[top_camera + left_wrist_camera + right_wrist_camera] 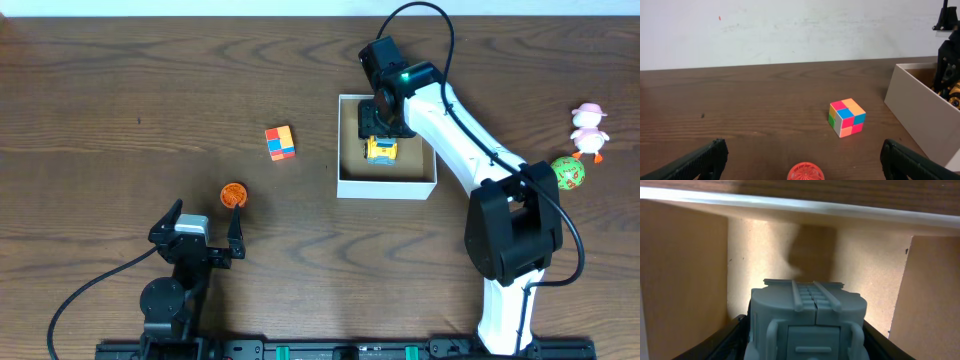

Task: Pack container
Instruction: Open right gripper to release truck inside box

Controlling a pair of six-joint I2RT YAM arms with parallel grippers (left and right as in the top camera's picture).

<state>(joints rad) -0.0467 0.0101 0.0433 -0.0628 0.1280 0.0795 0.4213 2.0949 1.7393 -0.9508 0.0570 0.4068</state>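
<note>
**Overhead.** The right gripper (383, 130) reaches down inside the container (387, 187). A yellow toy vehicle (381, 150) sits at its fingertips, within the walls. The arm covers the finger contact here, so the grip cannot be confirmed from this view. The left gripper (207, 212) is well apart from the container with its fingers spread wide and nothing between them. An orange disc (233, 195) lies just ahead of its right finger. A multicoloured cube (280, 142) lies farther ahead, between those fingers and the container. A pink-and-white duck (589, 130) and a green ball (568, 172) lie behind the right fingers, beside that arm's elbow.

**Left wrist.** Both fingers (695, 160) stand far apart and hold nothing. The disc is centred just ahead of them, the cube beyond it and slightly right. The container wall is far right.

**Right wrist.** The fingers (722, 342) close on both flanks of the vehicle's grey body. They look clamped on it. Its long axis appears to run in line with the fingers. Tan container walls enclose both sides, with the far wall ahead.

**Assessment.** The vehicle is already inside the container, so the next move looks like a release. The left arm is nearer the disc and cube, and the right arm is nearer the duck and ball.
</note>
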